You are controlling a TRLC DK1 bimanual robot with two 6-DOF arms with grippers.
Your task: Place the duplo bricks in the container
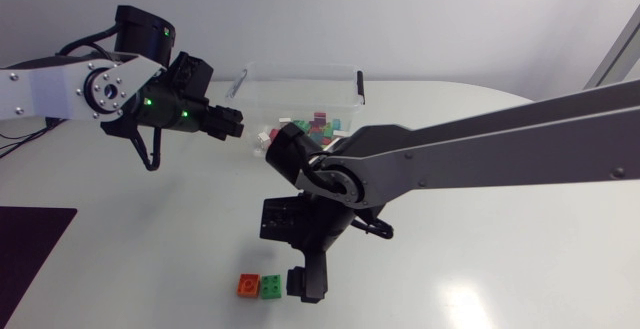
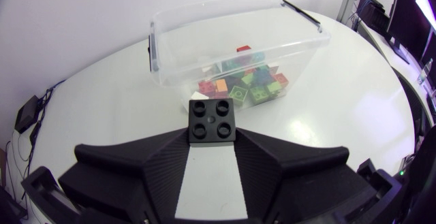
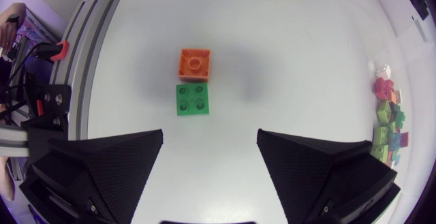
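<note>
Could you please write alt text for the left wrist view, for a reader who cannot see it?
The left arm's matte black end effector grips a black square four-stud duplo brick between its fingers. Ahead of it, on the white table, stands a clear plastic container holding many coloured bricks.

A white, glossy table (image 1: 520, 269) with a rounded edge catches a bright glare (image 1: 460, 304) of light, with a dark patch (image 1: 30, 254) at its left edge.
</note>
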